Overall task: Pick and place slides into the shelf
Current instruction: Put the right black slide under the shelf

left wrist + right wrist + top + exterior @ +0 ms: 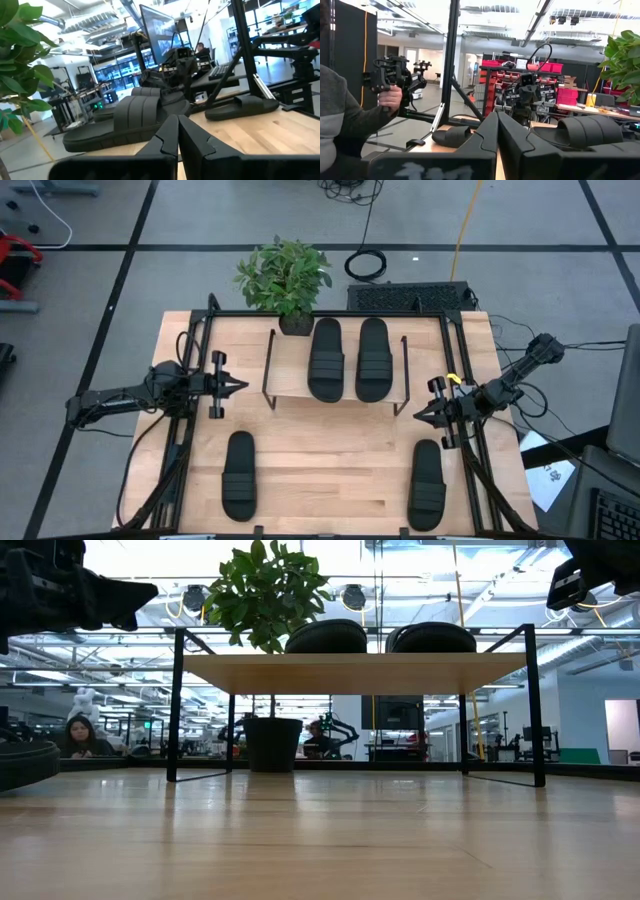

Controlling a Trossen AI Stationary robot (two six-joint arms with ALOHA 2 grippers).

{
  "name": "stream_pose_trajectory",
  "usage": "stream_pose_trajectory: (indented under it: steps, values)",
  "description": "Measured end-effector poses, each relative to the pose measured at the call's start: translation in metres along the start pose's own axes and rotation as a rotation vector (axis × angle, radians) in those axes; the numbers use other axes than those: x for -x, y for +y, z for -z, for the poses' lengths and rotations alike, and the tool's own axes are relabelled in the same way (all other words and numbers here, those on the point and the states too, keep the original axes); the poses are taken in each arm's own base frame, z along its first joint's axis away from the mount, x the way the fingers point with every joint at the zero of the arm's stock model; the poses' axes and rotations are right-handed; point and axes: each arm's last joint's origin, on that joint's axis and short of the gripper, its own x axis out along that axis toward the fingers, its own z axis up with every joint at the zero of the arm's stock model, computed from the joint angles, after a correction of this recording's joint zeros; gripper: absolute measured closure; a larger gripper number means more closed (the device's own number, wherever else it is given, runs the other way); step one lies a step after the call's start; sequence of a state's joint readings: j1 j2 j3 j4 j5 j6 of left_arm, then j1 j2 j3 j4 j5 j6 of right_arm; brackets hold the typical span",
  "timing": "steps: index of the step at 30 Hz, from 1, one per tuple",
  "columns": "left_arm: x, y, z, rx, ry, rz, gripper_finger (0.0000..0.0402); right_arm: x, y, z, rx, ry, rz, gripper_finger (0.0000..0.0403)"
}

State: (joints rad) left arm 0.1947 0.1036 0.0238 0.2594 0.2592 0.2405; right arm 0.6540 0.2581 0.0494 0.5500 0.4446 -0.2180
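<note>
The shelf [335, 385] stands at the table's far middle, its wood top [355, 671] on black wire legs. Two black slides [326, 358] [373, 358] lie side by side, soles down, on its top; they also show in the low view [326, 637] [432, 637]. Two more slides lie soles down on the table, near left [239, 474] and near right [427, 484]. My left gripper [240, 386] hovers left of the shelf, shut and empty, pointing at it. My right gripper [418, 414] hovers right of the shelf, shut and empty, pointing at it.
A potted plant [285, 280] stands at the shelf's far left corner. Black frame rails [470, 450] run along the table's left, right and far sides. A person [350, 115] holding a hand-held device shows beyond the table in the right wrist view.
</note>
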Motion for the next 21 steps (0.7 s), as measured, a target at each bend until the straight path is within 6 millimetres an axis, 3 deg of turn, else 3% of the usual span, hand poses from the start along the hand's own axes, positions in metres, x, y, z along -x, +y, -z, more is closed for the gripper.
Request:
stream_pose_trajectory:
  steps: [7, 13, 15, 21]
  values:
    - [0.0, 0.0, 0.0, 0.015, 0.0, 0.0, 0.0383, 0.0, 0.0, -0.001, 0.049, -0.011, 0.002, 0.0403]
    - [0.0, 0.0, 0.0, 0.038, -0.004, -0.001, 0.04, 0.0, -0.001, -0.005, -0.01, -0.041, 0.007, 0.0398]
    - [0.0, 0.0, 0.0, 0.038, -0.005, -0.001, 0.0398, -0.001, 0.0, -0.004, 0.002, -0.008, -0.001, 0.0385]
    - [0.0, 0.0, 0.0, 0.041, -0.005, -0.001, 0.0381, -0.01, -0.002, -0.029, 0.01, 0.004, 0.028, 0.0323]
